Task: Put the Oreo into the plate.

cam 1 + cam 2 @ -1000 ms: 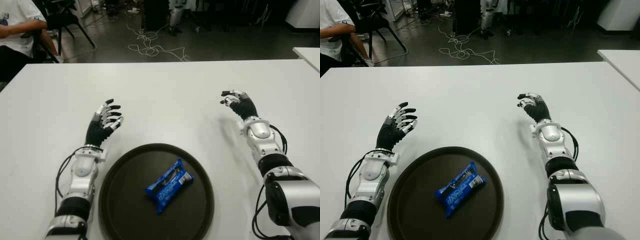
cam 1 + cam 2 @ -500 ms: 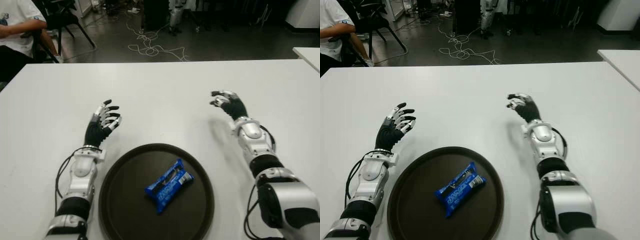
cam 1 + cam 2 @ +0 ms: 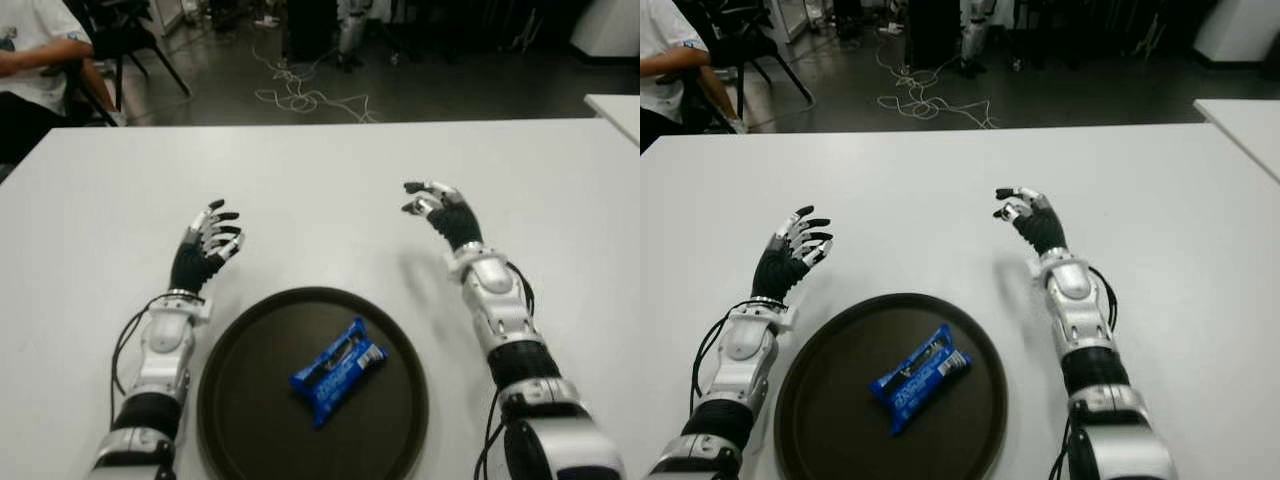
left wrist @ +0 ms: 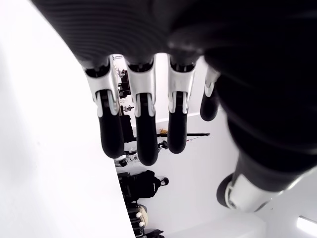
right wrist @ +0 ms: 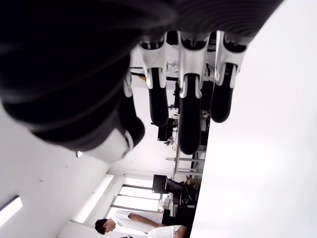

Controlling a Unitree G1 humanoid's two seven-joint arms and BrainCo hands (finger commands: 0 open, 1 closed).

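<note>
A blue Oreo pack [image 3: 337,369] lies inside the dark round plate [image 3: 250,420] near the table's front edge, tilted diagonally. My left hand [image 3: 207,247] is to the plate's upper left, fingers spread, holding nothing. My right hand [image 3: 438,209] hovers to the plate's upper right, fingers relaxed and empty. Both wrist views show extended fingers [image 4: 140,124] [image 5: 187,94] with nothing between them.
The white table [image 3: 320,170] stretches wide beyond the plate. A seated person [image 3: 35,50] is at the far left behind the table. Cables [image 3: 300,95] lie on the dark floor beyond. Another white table corner [image 3: 615,105] shows at the far right.
My right hand has moved leftward, toward the table's middle. The left hand, the plate and the Oreo pack have stayed put.
</note>
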